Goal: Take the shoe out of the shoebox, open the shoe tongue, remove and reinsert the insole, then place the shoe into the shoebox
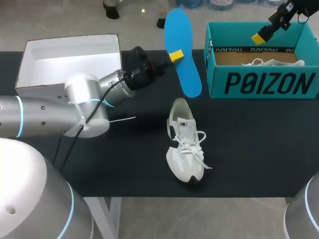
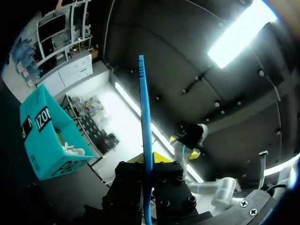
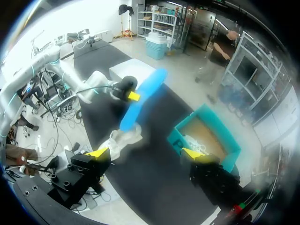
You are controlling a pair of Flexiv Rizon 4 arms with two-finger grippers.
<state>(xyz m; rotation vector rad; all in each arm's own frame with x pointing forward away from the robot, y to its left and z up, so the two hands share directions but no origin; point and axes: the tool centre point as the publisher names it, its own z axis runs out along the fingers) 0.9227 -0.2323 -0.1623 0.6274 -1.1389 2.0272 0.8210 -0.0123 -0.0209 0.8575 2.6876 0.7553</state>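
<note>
The left gripper [image 2: 148, 158] is holding the blue insole [image 1: 183, 50] aloft. Its yellow-tipped fingers are clamped on the insole's two faces near its middle. In the left wrist view the insole is standing edge-on between them. It is hanging tilted in the air above the black table [image 1: 259, 149], between the white lid [image 1: 70, 55] and the teal shoebox [image 1: 264, 82], and touching neither.

The white sneaker [image 1: 185, 144] is lying on the table just beyond the insole's lower end. Its heel is pointing toward the insole, its laces are loose and its mouth is gaping.

The right gripper [image 3: 146, 154] is hovering high over the shoebox with its fingers spread wide, gripping nothing. A second white shoe [image 1: 273, 62] seems to be lying inside the shoebox.

The insole looks to be fully out, so the step in hand is likely its reinsertion. The next move calls for turning the insole so that its toe end is aiming into the sneaker's mouth, then sliding it forward under the tongue. The idle right gripper would probably have to come down and steady the sneaker or hold the tongue back. Otherwise the light shoe may skid or tip under the push.
</note>
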